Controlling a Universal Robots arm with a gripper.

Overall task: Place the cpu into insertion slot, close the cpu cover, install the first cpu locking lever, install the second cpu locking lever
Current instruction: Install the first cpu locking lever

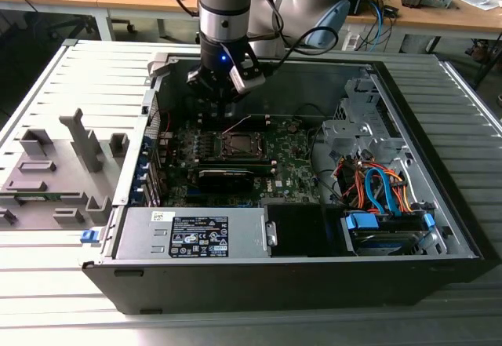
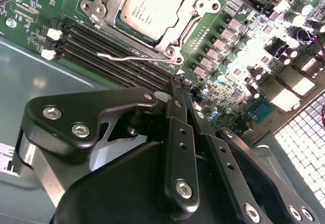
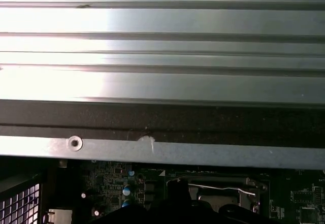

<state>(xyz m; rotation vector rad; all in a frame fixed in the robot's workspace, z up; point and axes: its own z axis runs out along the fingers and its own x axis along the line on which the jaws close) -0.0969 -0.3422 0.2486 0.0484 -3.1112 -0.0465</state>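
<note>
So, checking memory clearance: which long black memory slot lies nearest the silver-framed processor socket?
The long black memory slot directly bordering the silver socket frame, under the thin wire lever.

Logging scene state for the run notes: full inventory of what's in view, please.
computer case: 1, black, open on the ribbed metal table.
motherboard: 1, green, inside the case.
cpu: 1, silvery-grey, seated in the insertion slot.
cpu cover: 1, dull silver, closed around the cpu.
locking levers: 2, thin silver wire, beside the slot.
memory slots: several, black, beside the slot.
power supply: 1, grey, the case's near edge.
cables: several, orange and blue, the exterior view's right.
gripper: 1, black, shut, above the memory slots.
</note>
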